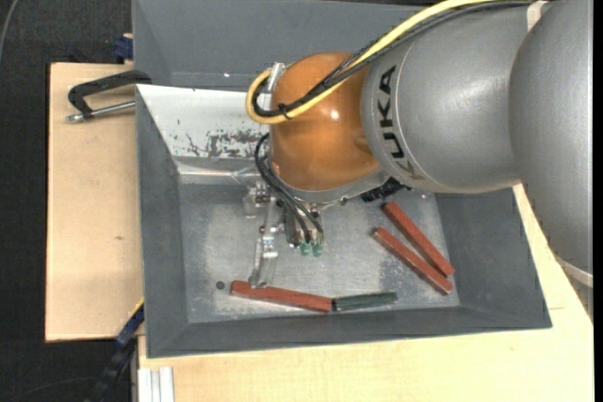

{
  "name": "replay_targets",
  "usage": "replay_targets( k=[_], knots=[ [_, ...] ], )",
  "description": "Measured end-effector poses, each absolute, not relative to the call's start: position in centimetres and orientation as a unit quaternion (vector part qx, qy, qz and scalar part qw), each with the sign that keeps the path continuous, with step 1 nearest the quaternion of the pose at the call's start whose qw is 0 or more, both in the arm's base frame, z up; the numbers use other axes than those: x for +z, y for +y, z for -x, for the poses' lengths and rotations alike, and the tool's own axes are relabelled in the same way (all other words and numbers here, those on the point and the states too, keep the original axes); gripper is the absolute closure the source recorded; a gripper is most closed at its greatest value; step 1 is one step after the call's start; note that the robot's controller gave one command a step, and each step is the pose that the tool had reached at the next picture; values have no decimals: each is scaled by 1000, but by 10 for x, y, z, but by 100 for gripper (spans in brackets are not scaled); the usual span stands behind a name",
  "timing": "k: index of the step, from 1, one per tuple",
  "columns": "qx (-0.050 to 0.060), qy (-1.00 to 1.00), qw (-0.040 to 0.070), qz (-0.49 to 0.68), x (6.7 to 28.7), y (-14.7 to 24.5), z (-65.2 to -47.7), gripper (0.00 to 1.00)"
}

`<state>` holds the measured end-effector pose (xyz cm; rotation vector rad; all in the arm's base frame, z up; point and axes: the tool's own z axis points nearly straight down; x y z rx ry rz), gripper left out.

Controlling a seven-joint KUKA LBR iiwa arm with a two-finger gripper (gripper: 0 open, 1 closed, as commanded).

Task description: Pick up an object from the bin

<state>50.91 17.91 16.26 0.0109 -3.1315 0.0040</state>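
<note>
My gripper point(268, 249) hangs below the orange wrist cover over the middle of the bin floor, its tip a little above the near wall. Just under it, along the bin's front edge, lies a long red stick point(281, 297). A dark green stick point(366, 301) lies end to end with it on the right. Nothing shows in the gripper. Two more red sticks point(415, 248) lie side by side at a slant to the right of the gripper, apart from it.
A tiny dark bit point(220, 286) lies at the left end of the long red stick. The arm and its orange cover hide the bin's back right part. Bare floor shows to the left of the gripper.
</note>
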Motion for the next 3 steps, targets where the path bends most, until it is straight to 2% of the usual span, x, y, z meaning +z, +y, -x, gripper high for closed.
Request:
replay_targets(
  k=[1,2,3],
  knots=[
    [0,-990,1,-139,69,165,-492,0],
    [-1,-990,0,-139,71,165,-493,100],
    [-1,-989,-8,-151,271,157,-513,100]
  ],
)
